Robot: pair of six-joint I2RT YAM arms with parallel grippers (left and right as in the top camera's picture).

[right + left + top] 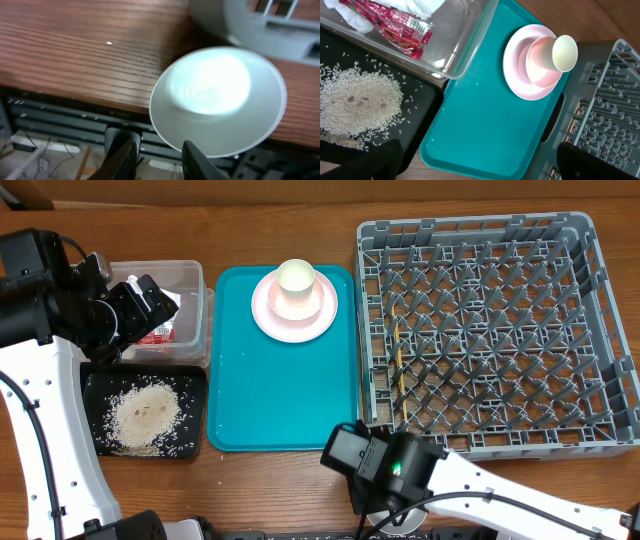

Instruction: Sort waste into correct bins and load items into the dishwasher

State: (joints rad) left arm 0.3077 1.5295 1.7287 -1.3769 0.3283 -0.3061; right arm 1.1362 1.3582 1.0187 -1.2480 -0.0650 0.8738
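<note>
Fingers (122, 157) parted, right arm (500, 485) low, perhaps touching grey-green bowl (215, 100)

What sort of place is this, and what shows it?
Probably a robot lab's mock dish-clearing station: a dish rack, a teal tray holding a plate and cup, and a tub and black tray for waste.

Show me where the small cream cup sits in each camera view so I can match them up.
Overhead: the cream cup is upper centre, stacked on the pink plate at the far end of the teal tray.
Left wrist: the cup is upper right, on the same stack.
Right wrist: not in it.
Shared landmark: the teal tray, seen overhead and from the left wrist.
</note>
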